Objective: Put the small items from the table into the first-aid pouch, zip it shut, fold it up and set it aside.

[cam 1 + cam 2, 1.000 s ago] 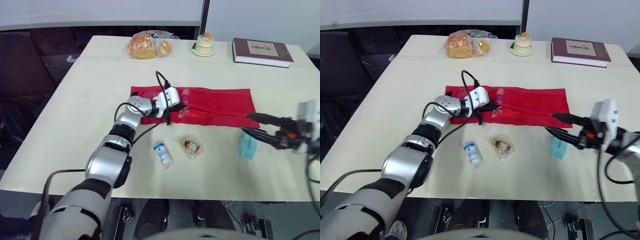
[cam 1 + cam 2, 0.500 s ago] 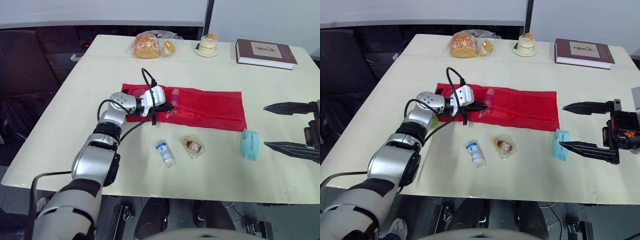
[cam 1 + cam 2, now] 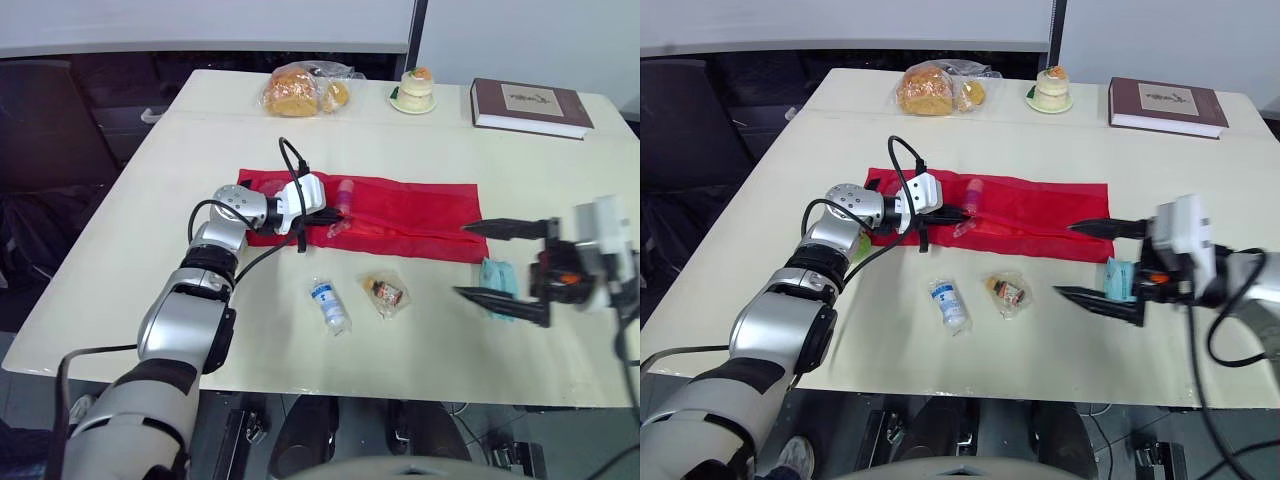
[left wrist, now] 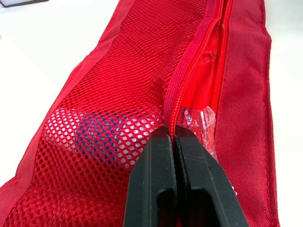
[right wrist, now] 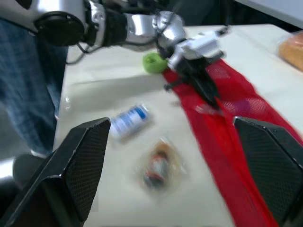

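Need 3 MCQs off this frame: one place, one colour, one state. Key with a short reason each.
1. Where on the table does the book lie?
A. far right corner
B. near left corner
C. the middle

2. What colour is the mesh first-aid pouch?
A. blue
B. red
C. green

3. How does the left gripper stand?
A. open above the table
B. shut on the first-aid pouch's zip edge
C. open around the book

Key:
1 A: the book sits at the far right corner, beyond the pouch.
2 B: its mesh and fabric are red.
3 B: the left wrist view shows the fingers pressed together on the zip edge.
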`<state>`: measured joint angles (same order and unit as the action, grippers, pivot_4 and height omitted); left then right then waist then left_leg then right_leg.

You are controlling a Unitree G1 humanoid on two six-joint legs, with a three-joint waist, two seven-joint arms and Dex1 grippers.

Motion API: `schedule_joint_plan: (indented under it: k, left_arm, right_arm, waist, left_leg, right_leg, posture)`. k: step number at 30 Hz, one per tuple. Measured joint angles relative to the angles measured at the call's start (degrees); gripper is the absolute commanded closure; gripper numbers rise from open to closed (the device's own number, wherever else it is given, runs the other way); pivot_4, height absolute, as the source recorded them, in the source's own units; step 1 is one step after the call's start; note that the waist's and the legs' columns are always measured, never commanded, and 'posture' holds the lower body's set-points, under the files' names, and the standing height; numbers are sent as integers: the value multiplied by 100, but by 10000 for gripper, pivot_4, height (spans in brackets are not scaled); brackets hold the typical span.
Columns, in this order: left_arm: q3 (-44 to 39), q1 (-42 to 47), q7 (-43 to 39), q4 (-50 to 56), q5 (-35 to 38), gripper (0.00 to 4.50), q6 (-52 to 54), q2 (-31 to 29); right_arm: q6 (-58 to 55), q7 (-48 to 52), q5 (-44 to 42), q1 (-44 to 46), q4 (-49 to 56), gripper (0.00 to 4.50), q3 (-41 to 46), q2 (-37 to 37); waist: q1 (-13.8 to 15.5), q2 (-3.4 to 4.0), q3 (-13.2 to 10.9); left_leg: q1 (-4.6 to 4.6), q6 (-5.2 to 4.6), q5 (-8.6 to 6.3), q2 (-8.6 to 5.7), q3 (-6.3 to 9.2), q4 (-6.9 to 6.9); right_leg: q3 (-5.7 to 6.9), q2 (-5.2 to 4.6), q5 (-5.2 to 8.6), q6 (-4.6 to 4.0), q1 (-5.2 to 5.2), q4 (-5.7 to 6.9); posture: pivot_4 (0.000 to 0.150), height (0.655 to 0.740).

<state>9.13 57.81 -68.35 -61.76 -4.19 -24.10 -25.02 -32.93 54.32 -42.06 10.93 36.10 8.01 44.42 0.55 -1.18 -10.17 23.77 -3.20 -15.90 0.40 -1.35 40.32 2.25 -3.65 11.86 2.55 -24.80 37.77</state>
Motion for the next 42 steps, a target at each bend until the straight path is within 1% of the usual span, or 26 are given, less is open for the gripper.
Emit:
schedule_joint_plan:
  k: [3,4,5,6,11,15,19,22,28,29,30,31,32,34,35,36,37,38,42]
  left_arm:
    - [16,-1,8,2,-12,45000,-7,92]
    - [17,-1,8,2,-12,45000,-7,94]
    - [14,-18,12,1,-12,45000,-7,57]
    - [16,-17,27,2,-14,45000,-7,75]
    - [16,-28,71,2,-12,45000,-7,142]
    - [17,-96,101,21,-11,45000,-6,221]
    - [16,-106,116,30,-12,45000,-5,231]
    - [16,-107,127,30,-12,45000,-5,236]
    - [20,-107,162,30,-14,45000,-5,278]
    - [23,-107,169,30,-14,45000,-5,284]
    - [29,-107,177,30,-14,45000,-5,286]
    - [30,-107,182,30,-14,45000,-5,286]
    - [30,-107,185,30,-14,45000,-5,286]
    - [31,-107,187,30,-15,45000,-5,286]
    - [32,-107,188,30,-15,45000,-5,285]
    - [32,-107,188,30,-15,45000,-5,285]
    - [32,-107,188,30,-15,45000,-5,285]
    - [33,-107,189,30,-16,45000,-5,285]
    - [35,-106,198,30,-18,45000,-5,287]
  right_arm:
    - [18,-462,644,385,-31,704,-1254,-611]
    - [18,-468,657,385,-31,704,-1280,-615]
    - [47,-625,1095,583,-151,704,-1717,-736]
    - [64,-704,1329,704,-279,704,-1998,-875]
    - [54,-936,1898,976,-627,704,-2890,-1470]
    - [85,-1128,2637,1167,-1235,704,-3675,-1810]
    - [-119,-1307,2982,1180,-1463,704,-3981,-2053]
    - [-346,-1360,3109,1180,-1459,704,-4098,-2065]
    - [-776,-1604,3315,1182,-1463,704,-4131,-2276]
    - [-822,-1625,3327,1182,-1463,5735,-4129,-2299]
    - [-843,-1642,3343,1182,-1463,8877,-4130,-2332]
    - [-849,-1653,3360,1182,-1462,13799,-4127,-2335]
    - [-856,-1651,3366,1182,-1462,19719,-4114,-2328]
    - [-846,-1623,3364,1182,-1460,29426,-4077,-2320]
    - [-817,-1595,3362,1182,-1460,31908,-4067,-2317]
    - [-808,-1587,3361,1182,-1459,39048,-4063,-2318]
    - [-805,-1580,3359,1182,-1459,43076,-4055,-2319]
    - [-804,-1564,3357,1182,-1459,44661,-4038,-2322]
    - [-787,-1500,3351,1182,-1455,44661,-3958,-2304]
  waist:
    - [26,0,0]
    - [48,0,0]
    - [27,-3,0]
    - [21,-3,1]
    - [27,-2,0]
    - [27,-2,1]
    - [23,-2,1]
    - [24,-2,1]
    - [19,-2,1]
    - [19,-2,1]
    - [20,-2,1]
    - [21,-2,1]
    - [22,-2,1]
    - [19,-2,1]
    - [18,-2,1]
    - [18,-2,1]
    - [17,-2,1]
    - [17,-2,1]
    - [18,-2,1]
  left_leg:
    - [9,0,0,-3,3,1]
    - [10,0,0,-7,5,1]
    - [11,-3,-2,-9,0,5]
    - [9,-4,-2,-10,-2,6]
    - [8,-3,-1,-7,8,6]
    - [6,-3,-1,-8,7,6]
    - [7,-2,-1,-9,6,6]
    - [6,-2,-1,-9,6,6]
    - [6,-2,-1,-8,7,6]
    - [6,-2,-1,-8,7,6]
    - [6,-2,-1,-8,7,6]
    - [6,-2,-1,-9,7,6]
    - [6,-2,-1,-9,7,6]
    - [6,-2,-1,-9,7,6]
    - [6,-2,-1,-9,7,6]
    - [6,-2,-1,-9,7,6]
    - [6,-2,-1,-9,7,6]
    - [6,-2,-1,-9,7,6]
    - [6,-2,-1,-9,7,6]
  right_leg:
    - [4,-1,0,0,-4,0]
    - [5,-4,0,0,-4,-1]
    - [3,-5,0,1,-1,-8]
    - [0,-5,0,1,0,-7]
    - [10,-1,0,0,-2,5]
    - [10,-2,0,0,-1,6]
    - [9,-3,0,0,-1,5]
    - [10,-3,0,0,-1,6]
    - [10,-2,0,0,-1,6]
    - [10,-2,0,0,-1,6]
    - [10,-2,0,0,-1,6]
    - [10,-2,0,0,-1,6]
    - [10,-3,0,0,-1,6]
    - [10,-2,0,0,-1,6]
    - [10,-2,0,0,-1,6]
    - [10,-2,0,0,-1,6]
    - [10,-2,0,0,-1,6]
    - [10,-2,0,0,-1,6]
    - [10,-2,0,0,-1,6]
  posture:
    - [1500,7289]
    - [1500,7289]
    - [1500,7289]
    - [1500,7289]
    - [1500,7289]
    - [1500,7289]
    - [1500,7289]
    - [1500,7289]
    - [1500,7289]
    - [1500,7289]
    - [1500,7289]
    - [1500,7289]
    - [1500,7289]
    - [1500,7289]
    - [1500,7289]
    - [1500,7289]
    - [1500,7289]
    - [1500,7289]
    - [1500,7289]
